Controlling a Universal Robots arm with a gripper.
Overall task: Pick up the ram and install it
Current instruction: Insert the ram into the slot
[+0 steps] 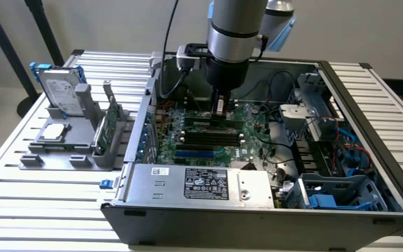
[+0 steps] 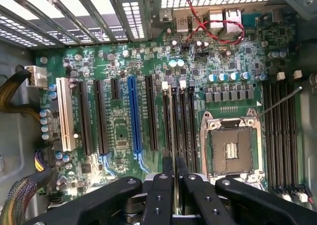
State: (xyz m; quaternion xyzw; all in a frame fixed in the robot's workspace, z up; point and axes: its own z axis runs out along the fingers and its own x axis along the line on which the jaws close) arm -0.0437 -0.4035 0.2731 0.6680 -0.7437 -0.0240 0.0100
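While the end effector (image 1: 219, 107) pinches the ram (image 1: 203, 122) edge-on, its fingers (image 2: 162, 185) pressed against the thin board, the step in hand looks like seating. The stick hangs low inside the open computer case (image 1: 257, 226), just above the motherboard (image 1: 251, 118), with the black memory slots (image 1: 212, 137) at its six o'clock. Doing this well probably means keeping the board upright and parallel to its slot, ends over the latches, and pressing straight down, never at a slant. Whether it already touches a slot I cannot tell. Sweeping the exterior view from nine o'clock to three, a grey fixture (image 1: 69, 157) carries a blue-framed hard drive (image 1: 58, 92) and a narrower green card (image 1: 109, 126). Then comes the case, all on a slatted metal surface (image 1: 40, 210). A pale wall stands at twelve o'clock.
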